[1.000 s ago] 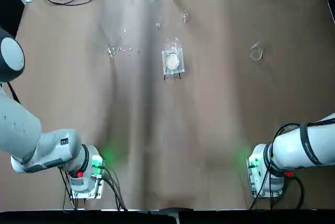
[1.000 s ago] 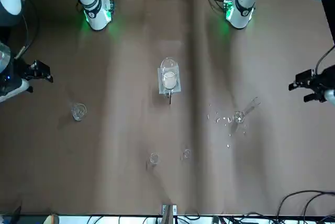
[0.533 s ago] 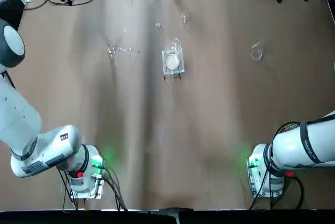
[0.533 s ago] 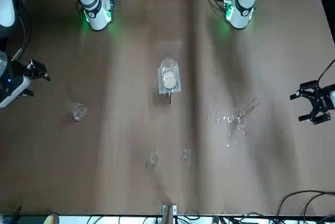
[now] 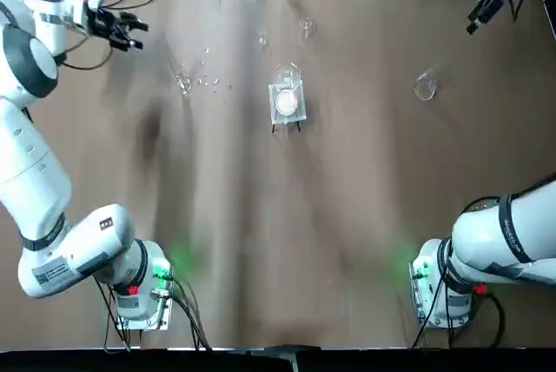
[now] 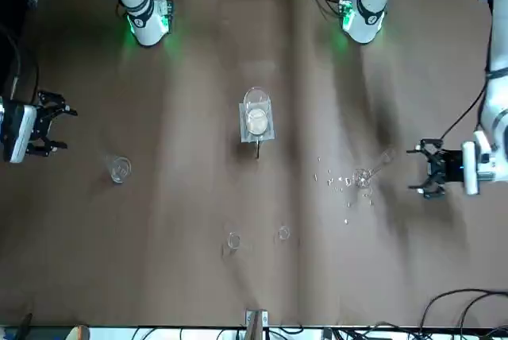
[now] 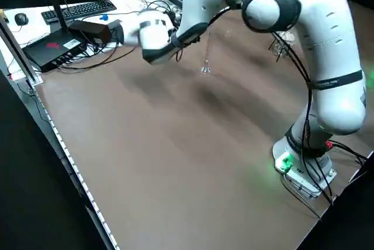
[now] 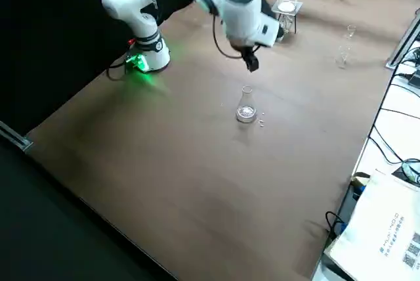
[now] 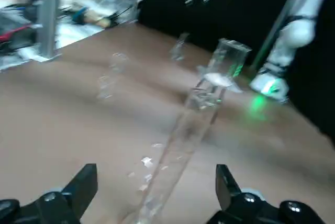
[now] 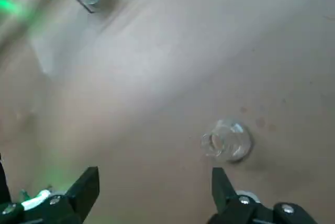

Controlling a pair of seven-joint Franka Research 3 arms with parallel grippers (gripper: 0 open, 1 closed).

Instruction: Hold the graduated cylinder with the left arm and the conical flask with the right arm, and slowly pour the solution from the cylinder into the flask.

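1. The wide brown table (image 5: pixel 347 207) carries all the glassware, and both white arms reach over its far half.
2. The left gripper (image 6: pixel 419 169) has its black fingers spread wide and empty, turned sideways toward the tall, thin clear glass graduated cylinder (image 9: pixel 180 143).
3. The right gripper (image 6: pixel 54 122) also stands spread and holds nothing, near the table's far right corner.
4. A clear round beaker with a white disc (image 5: pixel 287 98) stands on a square plate with thin legs mid-table, well apart from both grippers.
5. The graduated cylinder stands upright just ahead of the left gripper's gap, its long axis vertical and its flared foot (image 6: pixel 363 177) on the table.
6. The small clear glass conical flask (image 10: pixel 226 140) sits upright, mouth upward, near the right gripper, beneath and ahead of its fingers.
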